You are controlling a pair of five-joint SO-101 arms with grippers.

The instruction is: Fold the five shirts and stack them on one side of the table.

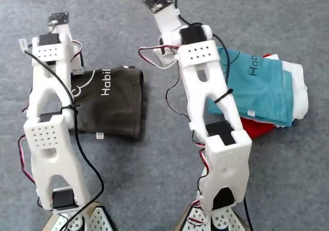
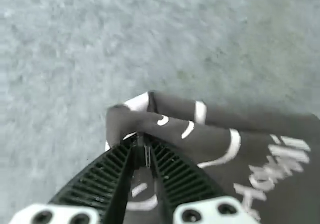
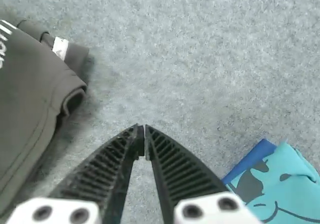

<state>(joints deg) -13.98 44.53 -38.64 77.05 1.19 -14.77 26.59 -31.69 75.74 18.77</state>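
High view: dark shirt [image 1: 110, 105] lies folded left of centre on the table [image 1: 154, 190], apart from the stack [image 1: 267, 87] at right | left gripper [image 2: 143, 146] fingers together at the shirt's corner, pinch uncertain | right gripper [image 3: 144, 134] fingers together over bare table between shirt and stack | step: probably moving the last shirt | next: grip all layers, carry it flat onto the stack

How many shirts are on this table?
5. A dark shirt lies alone on the left. Stacked on the right: a teal shirt on top, with a blue shirt, white shirt and red shirt peeking out beneath. Others may hide inside.
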